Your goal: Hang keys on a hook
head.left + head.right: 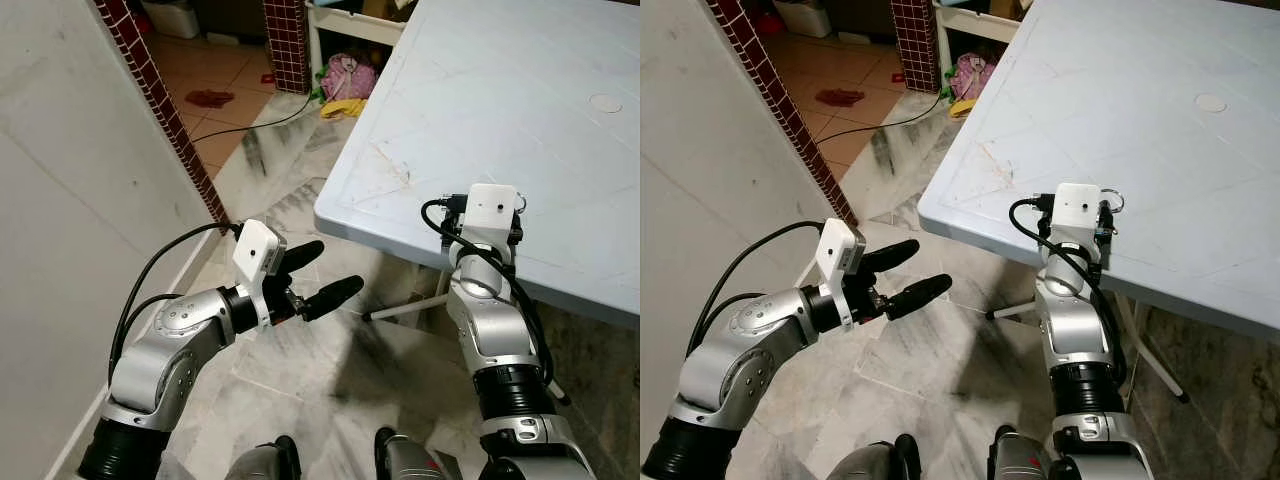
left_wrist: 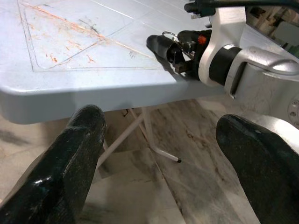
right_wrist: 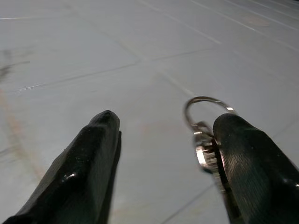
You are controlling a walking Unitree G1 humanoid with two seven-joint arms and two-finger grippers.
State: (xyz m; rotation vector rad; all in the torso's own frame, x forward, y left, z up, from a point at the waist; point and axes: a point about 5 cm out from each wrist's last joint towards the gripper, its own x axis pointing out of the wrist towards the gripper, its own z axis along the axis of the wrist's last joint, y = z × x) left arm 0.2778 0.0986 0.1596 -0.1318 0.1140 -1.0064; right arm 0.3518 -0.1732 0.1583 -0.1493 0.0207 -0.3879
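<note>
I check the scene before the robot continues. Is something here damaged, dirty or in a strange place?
The white table has orange-brown scratches or stains near its corner. On the tiled floor beyond the brick pillar is a dark red patch. Pink and yellow things lie heaped under the shelf.

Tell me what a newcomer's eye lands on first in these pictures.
First the right gripper, low over the near part of the pale blue table, fingers apart, with the keys and their ring against one finger. Next the left gripper, open over the marble floor beside the table's corner. Beyond it runs a white wall edged in dark red tile.
</note>
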